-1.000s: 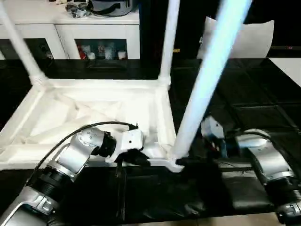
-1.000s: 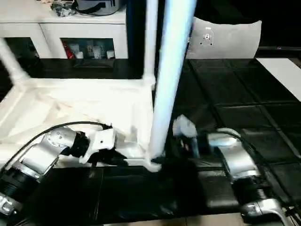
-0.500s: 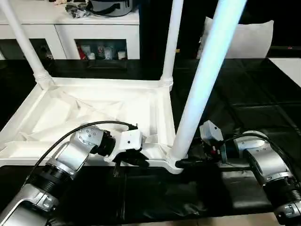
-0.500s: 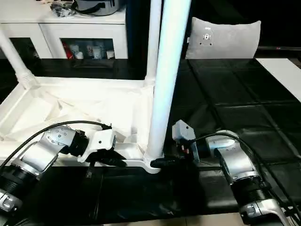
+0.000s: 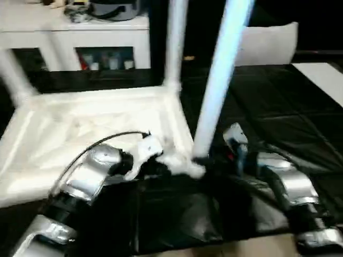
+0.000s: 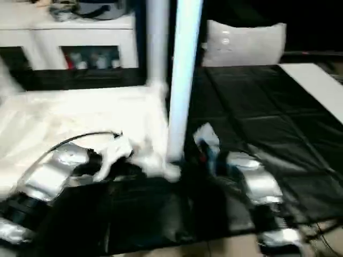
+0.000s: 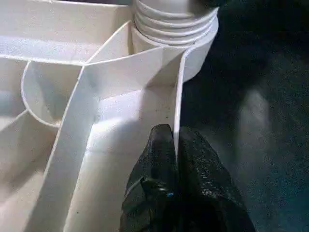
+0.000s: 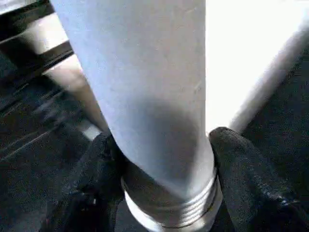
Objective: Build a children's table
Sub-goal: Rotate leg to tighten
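One upturned tabletop [image 5: 80, 128], three legs standing in its corner sockets, left gripper [image 7: 175, 145] pinched on its rim, right gripper [image 8: 164, 159] clasping the near leg [image 5: 220, 80].

Both head views are smeared, so I can't read the items on the white cabinet [image 5: 80, 32]; the near leg [image 5: 217, 91] and far leg [image 5: 174, 48] run off the top edge; a third leg [image 5: 13, 80] is cut at the left; my right fingers [image 8: 241, 179] hide the leg's threaded base [image 8: 169, 208] sides; tabletop [image 7: 72, 121] rim hidden between my left fingers [image 7: 159, 164].
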